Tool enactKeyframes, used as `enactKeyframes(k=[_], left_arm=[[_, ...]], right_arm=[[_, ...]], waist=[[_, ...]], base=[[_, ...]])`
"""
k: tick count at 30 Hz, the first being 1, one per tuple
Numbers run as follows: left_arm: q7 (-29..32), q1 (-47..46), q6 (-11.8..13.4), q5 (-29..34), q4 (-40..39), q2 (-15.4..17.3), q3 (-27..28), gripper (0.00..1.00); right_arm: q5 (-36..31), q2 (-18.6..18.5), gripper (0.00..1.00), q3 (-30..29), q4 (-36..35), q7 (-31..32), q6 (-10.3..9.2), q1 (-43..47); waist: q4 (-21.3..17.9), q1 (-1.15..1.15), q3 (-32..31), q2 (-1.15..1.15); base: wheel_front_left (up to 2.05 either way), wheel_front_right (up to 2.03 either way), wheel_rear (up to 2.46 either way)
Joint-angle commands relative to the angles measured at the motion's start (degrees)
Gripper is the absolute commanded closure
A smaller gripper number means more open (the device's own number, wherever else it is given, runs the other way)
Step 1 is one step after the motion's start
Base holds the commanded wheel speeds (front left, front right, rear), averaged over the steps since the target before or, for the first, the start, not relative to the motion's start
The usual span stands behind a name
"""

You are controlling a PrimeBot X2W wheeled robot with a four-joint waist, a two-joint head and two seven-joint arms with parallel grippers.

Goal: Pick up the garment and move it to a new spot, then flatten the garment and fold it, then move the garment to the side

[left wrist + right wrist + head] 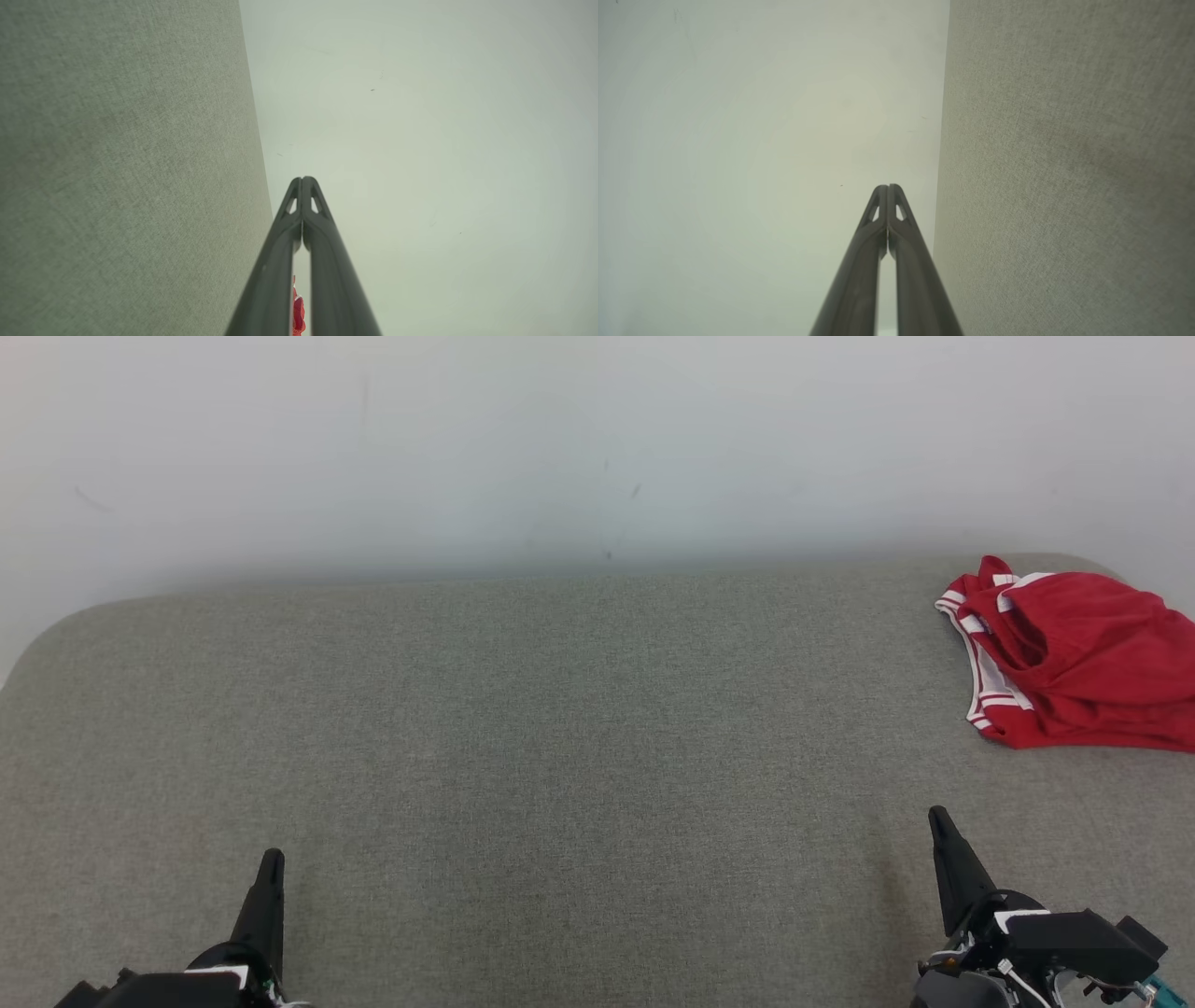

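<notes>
**Booth:** Where's the garment at this moment?

**Me:** The garment (1074,658) is out on the far right of the grey fabric surface (560,728). It's a red heap with white striped trim, crumpled and bunched rather than laid flat. Its right side runs off the edge of my head view.

**Booth:** And your left side?

**Me:** My left gripper (272,855) is at the near left, long dark fingers pointing away from me toward the pale wall (560,448). The jaws are pressed together, tip against tip. In the left wrist view the two fingers meet along one thin seam.

**Booth:** Right side?

**Me:** My right gripper (936,814) is at the near right, pointing the same way. Its jaws are pressed together too, and the right wrist view has the tips touching. The garment lies farther off and a little to the right of it, well apart.

**Booth:** So is either one on the cloth?

**Me:** Both are apart from it. The left one has nearly the whole width of the surface between it and the heap. One detail from the left wrist view: a sliver of red shows through the narrow slit lower down between my left fingers. That's the garment seen behind them, far off, not pinched.

**Booth:** And the surface itself?

**Me:** Plain grey weave, with a rounded corner at the far left, running up to the wall.
</notes>
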Motion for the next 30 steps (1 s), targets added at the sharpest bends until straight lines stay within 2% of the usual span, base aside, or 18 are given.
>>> enactKeyframes(k=[1,30], left_arm=[[0.0,-0.5,-0.1,-0.3,0.1,-0.1,0.2,1.0],[0.0,-0.5,-0.1,-0.3,0.1,-0.1,0.2,1.0]], right_arm=[[0.1,0.2,1.0,0.0,0.0,0.1,0.08,-0.4],[0.1,0.2,1.0,0.0,0.0,0.1,0.08,-0.4]], waist=[[0.0,0.0,0.0,0.0],[0.0,0.0,0.0,0.0]], base=[[0.0,0.0,0.0],[0.0,0.0,0.0]])
